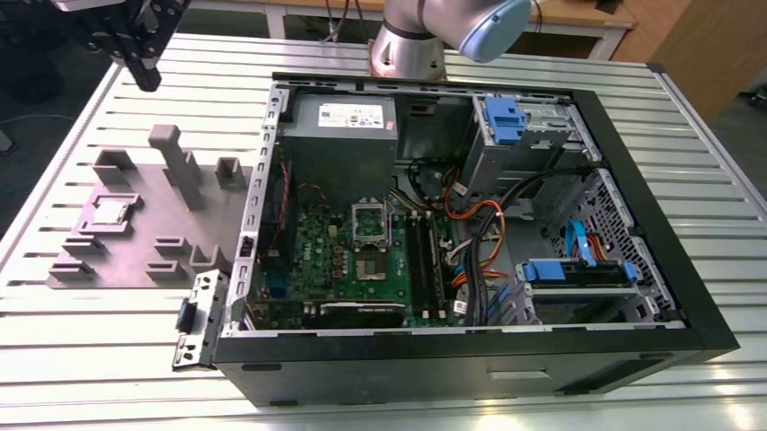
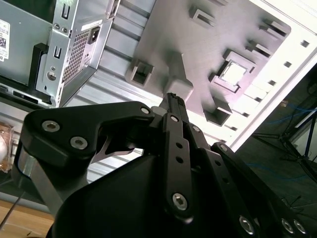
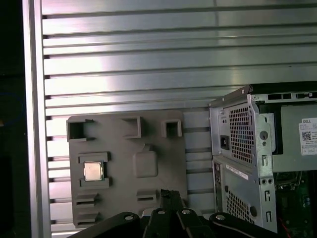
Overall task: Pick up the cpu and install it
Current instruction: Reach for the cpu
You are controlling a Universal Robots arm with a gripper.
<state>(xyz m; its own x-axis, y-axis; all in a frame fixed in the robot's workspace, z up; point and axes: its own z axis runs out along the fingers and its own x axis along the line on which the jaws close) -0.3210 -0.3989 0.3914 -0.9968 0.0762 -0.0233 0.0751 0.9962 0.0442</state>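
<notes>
Though closed, gripper apart from cpu.

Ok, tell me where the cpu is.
The cpu lies in a square pocket of the grey tray, on the exterior view's left, beside the computer case.

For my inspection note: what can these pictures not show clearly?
- Exterior view: the black pincer is cut off by the top edge.
- All views: the underside of the small square silver-grey cpu is hidden by the grey plastic tray holding it.
- Exterior view: details of the silver metal socket frame are too small to see.
</notes>
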